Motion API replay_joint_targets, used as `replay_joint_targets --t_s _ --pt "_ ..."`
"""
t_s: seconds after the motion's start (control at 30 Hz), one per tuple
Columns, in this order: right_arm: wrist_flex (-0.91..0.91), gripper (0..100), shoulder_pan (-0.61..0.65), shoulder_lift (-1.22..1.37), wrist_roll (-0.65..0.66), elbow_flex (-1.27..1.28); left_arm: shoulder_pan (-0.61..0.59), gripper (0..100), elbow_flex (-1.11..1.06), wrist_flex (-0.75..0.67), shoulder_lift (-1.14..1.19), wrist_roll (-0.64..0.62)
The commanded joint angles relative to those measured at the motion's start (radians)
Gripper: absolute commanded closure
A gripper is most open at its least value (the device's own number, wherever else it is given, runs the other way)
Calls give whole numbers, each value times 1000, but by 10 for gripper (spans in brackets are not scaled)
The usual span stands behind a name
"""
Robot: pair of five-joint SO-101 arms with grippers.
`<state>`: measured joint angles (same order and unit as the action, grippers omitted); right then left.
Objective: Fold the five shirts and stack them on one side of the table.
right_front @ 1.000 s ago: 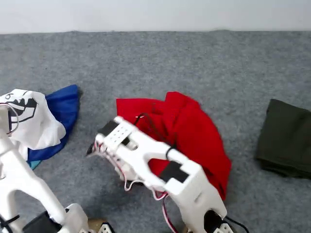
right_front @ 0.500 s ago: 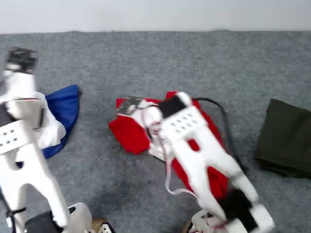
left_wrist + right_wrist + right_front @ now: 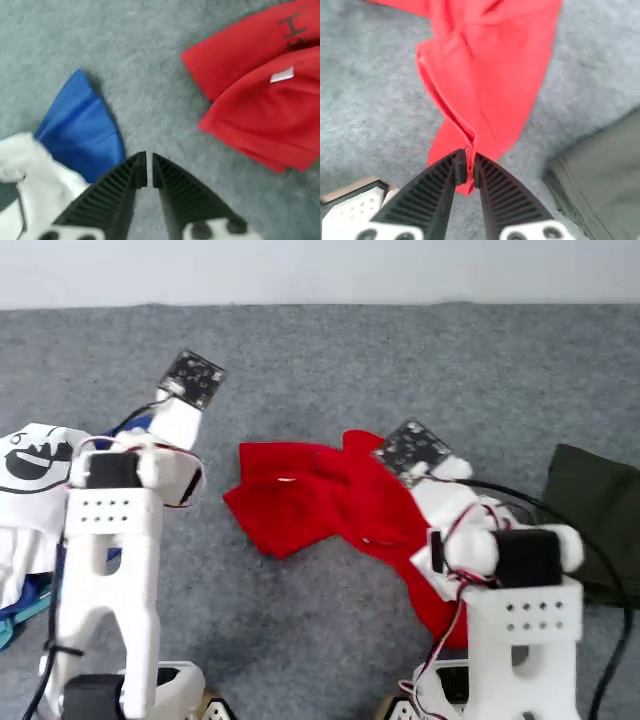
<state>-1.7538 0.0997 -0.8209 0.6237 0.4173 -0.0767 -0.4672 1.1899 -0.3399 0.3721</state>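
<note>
- Your right gripper (image 3: 467, 167) has its jaws clamped on a folded edge of the red shirt (image 3: 320, 500). The cloth runs away from the fingertips across the grey table (image 3: 400, 370).
- The red shirt lies crumpled at the middle of the table, between your 2 arms. One part is spread flat toward the left arm (image 3: 105, 540), and a small white label (image 3: 281, 75) shows on it.
- Your left gripper (image 3: 149, 170) has its jaws together, with just a thin slit between them and nothing held. It hangs over bare table, just beside the edge of the blue shirt (image 3: 82, 127) and well short of the red shirt.
- The white shirt (image 3: 40, 480), with a black print, lies on top of the blue shirt at the left edge of the table.
- The dark green shirt (image 3: 595, 520) lies folded at the right edge of the table, near the red shirt, with a strip of table between them.
</note>
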Motion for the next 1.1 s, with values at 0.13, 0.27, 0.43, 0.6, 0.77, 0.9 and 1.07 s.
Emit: replay_joint_targets --t_s 0.13,0.27,0.43,0.6,0.77,0.9,1.07 --pt "-44 990 -85 -39 23 -6 25 796 90 -75 279 2" --pt "-44 990 -85 -38 23 -6 29 783 234 -8 471 38" --pt "-44 990 -85 -38 23 -6 28 783 424 69 655 49" --pt "-42 990 -85 -38 21 -6 49 783 562 147 779 57" --pt "-42 990 -85 -38 21 -6 69 783 639 178 870 83" --pt "-42 990 -85 -36 21 -6 87 783 690 210 918 86" --pt "-42 990 -85 -36 21 -6 114 787 737 265 965 86"
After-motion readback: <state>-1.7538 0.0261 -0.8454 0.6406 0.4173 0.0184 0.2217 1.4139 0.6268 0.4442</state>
